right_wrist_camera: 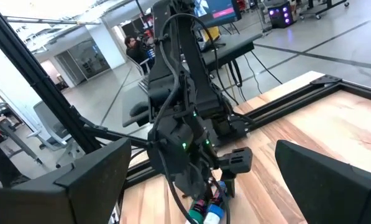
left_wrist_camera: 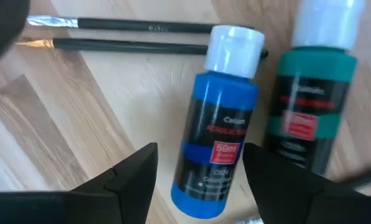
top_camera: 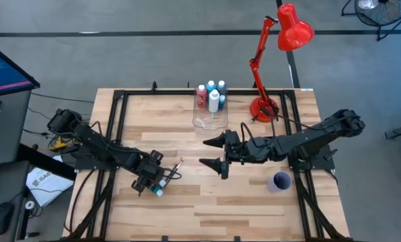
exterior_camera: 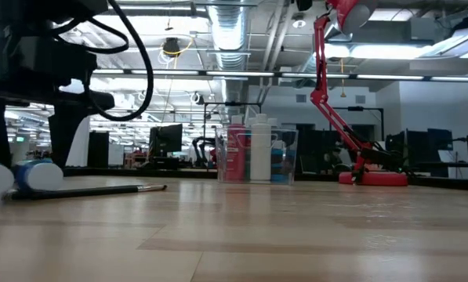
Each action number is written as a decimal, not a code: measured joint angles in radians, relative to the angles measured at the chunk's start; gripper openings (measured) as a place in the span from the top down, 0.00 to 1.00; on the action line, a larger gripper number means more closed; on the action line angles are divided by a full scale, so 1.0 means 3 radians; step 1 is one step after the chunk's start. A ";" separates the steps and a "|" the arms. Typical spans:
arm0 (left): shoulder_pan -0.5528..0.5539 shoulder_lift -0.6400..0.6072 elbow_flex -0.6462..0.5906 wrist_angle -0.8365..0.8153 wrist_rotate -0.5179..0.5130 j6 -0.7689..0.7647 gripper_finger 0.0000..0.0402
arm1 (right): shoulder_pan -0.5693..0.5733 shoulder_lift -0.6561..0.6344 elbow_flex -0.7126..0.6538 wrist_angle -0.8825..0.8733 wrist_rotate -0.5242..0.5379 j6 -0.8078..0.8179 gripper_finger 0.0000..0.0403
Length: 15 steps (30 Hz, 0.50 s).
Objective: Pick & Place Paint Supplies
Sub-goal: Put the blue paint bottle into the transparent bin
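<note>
Your left gripper (left_wrist_camera: 197, 180) is down at the table's near-left, its fingers apart on either side of a blue paint bottle (left_wrist_camera: 219, 124) lying on the wood; you cannot tell whether they press it. A green bottle (left_wrist_camera: 309, 106) lies just beside it and two thin brushes (left_wrist_camera: 141, 34) lie past the caps. Your right gripper (top_camera: 212, 152) hovers mid-table, spread wide and holding nothing, while the other bottles (top_camera: 212, 95) stand in the clear box (top_camera: 210, 119) at the far edge.

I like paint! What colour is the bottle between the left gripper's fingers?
Blue paint bottle, white cap; left wrist view.
</note>
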 joint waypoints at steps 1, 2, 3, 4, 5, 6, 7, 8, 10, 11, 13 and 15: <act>0.0000 0.0000 -0.0011 0.0010 0.0000 -0.0008 0.43 | 0.0000 0.0000 0.0000 0.0000 0.0000 0.0000 0.03; 0.0000 0.0000 -0.0021 0.0009 0.0000 -0.0016 0.43 | 0.0000 0.0000 0.0000 0.0000 0.0000 0.0000 0.03; 0.0000 0.0000 -0.0022 0.0014 -0.0001 -0.0018 0.43 | 0.0000 0.0000 0.0000 0.0000 0.0000 0.0000 0.03; 0.0000 -0.0001 -0.0021 0.0034 -0.0001 -0.0019 0.43 | -0.0002 0.0000 0.0000 0.0000 0.0000 0.0000 0.03; 0.0000 -0.0001 -0.0020 0.0055 -0.0001 -0.0022 0.43 | -0.0008 0.0000 0.0000 0.0000 0.0001 0.0000 0.03; 0.0001 -0.0001 -0.0020 0.0066 -0.0002 -0.0025 0.43 | -0.0009 -0.0001 0.0000 0.0000 0.0001 0.0000 0.03; 0.0001 -0.0001 -0.0020 0.0085 -0.0002 -0.0033 0.43 | -0.0009 -0.0001 0.0000 0.0000 0.0001 0.0000 0.03; 0.0001 -0.0001 -0.0020 0.0111 -0.0002 -0.0074 0.43 | -0.0009 -0.0001 0.0000 -0.0001 0.0001 0.0000 0.03; 0.0003 -0.0001 -0.0020 0.0170 -0.0002 -0.0109 0.43 | -0.0009 -0.0001 0.0000 -0.0001 0.0001 0.0000 0.03; 0.0003 0.0001 -0.0020 0.0204 -0.0002 -0.0112 0.43 | -0.0009 -0.0001 0.0000 -0.0002 0.0001 0.0000 0.03; 0.0003 0.0004 -0.0020 0.0254 -0.0003 -0.0115 0.43 | -0.0023 -0.0001 0.0000 -0.0004 0.0001 0.0000 0.03; 0.0003 0.0005 -0.0020 0.0255 -0.0003 -0.0115 0.43 | -0.0036 -0.0001 0.0000 -0.0004 0.0001 0.0000 0.03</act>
